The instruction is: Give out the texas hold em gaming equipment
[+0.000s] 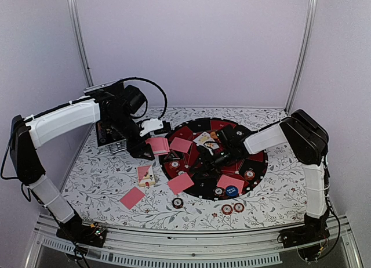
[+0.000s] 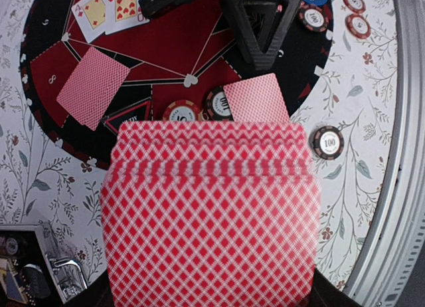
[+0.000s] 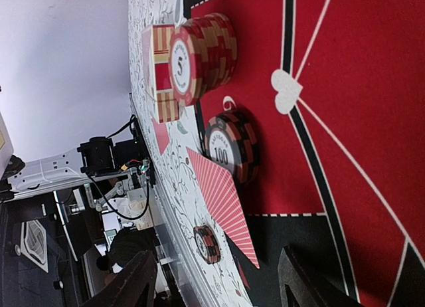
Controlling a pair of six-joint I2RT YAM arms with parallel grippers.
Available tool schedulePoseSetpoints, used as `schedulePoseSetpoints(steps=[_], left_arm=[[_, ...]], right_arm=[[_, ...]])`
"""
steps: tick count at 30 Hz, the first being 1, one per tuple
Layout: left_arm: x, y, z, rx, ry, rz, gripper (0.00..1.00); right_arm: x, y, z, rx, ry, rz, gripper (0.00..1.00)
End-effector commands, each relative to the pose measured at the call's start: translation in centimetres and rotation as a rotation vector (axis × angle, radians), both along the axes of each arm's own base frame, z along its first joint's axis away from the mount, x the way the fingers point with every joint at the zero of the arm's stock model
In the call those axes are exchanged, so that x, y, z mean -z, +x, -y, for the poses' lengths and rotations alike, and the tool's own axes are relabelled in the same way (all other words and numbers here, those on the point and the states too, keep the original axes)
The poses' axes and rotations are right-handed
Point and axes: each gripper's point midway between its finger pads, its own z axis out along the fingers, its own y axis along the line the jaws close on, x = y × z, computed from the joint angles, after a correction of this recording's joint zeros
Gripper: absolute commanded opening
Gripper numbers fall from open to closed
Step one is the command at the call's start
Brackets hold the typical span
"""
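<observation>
While poised at the left rim of the round red-and-black mat [image 1: 203, 176], pinching a deck of pink-backed cards [image 2: 212, 214] tight in the left gripper [image 1: 149, 150]. Over the mat's centre, holding nothing in the right gripper [image 3: 219, 284], fingers spread apart. Ahead, near the mat's edge: stacked poker chips [image 3: 232, 147], one face-down card [image 3: 222, 201]. Off the mat's near edge: two red-and-white chips [image 1: 226, 209].

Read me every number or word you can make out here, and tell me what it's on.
"100": black poker chip on the floral cloth.
"8": red sector of the round mat.
"5": red-and-tan chip stack, right wrist view.
"100": dark chip stack beside it.
Other chips and face-up cards: too small or blurred.
</observation>
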Motion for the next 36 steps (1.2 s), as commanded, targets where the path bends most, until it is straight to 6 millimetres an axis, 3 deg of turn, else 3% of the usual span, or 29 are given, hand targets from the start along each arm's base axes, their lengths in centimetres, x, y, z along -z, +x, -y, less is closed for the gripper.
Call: schedulePoseSetpoints(steps=[1,14,17,21,30,36], left_arm=[[-1.7,0.3,0.3,-0.001,-0.043,0.034,0.0],[-1.6,0.2,0.3,-0.003,-0.038,0.027,0.0],[-1.5,0.1,0.2,-0.005,-0.036,0.023,0.0],[-1.6,0.2,0.1,-0.005,-0.034,0.028,0.0],[-1.8,0.1,0.0,-0.007,-0.033,0.036,0.0],[-1.8,0.2,0.0,-0.008,-0.034,0.036,0.0]], right_arm=[[1.4,-1.3,-0.9,-0.057,0.037,-0.014,0.65],[3.6,-2.2,-2.0,-0.063,0.014,-0.06,0.52],[4.0,-2.8,-2.4,-0.074,0.011,-0.073,0.45],[4.2,-3.0,-2.5,-0.074,0.007,-0.079,0.27],[2.5,-2.1,-2.9,-0.047,0.013,-0.034,0.0],[-0.8,-1.9,-2.8,-0.053,0.072,-0.007,0.0]])
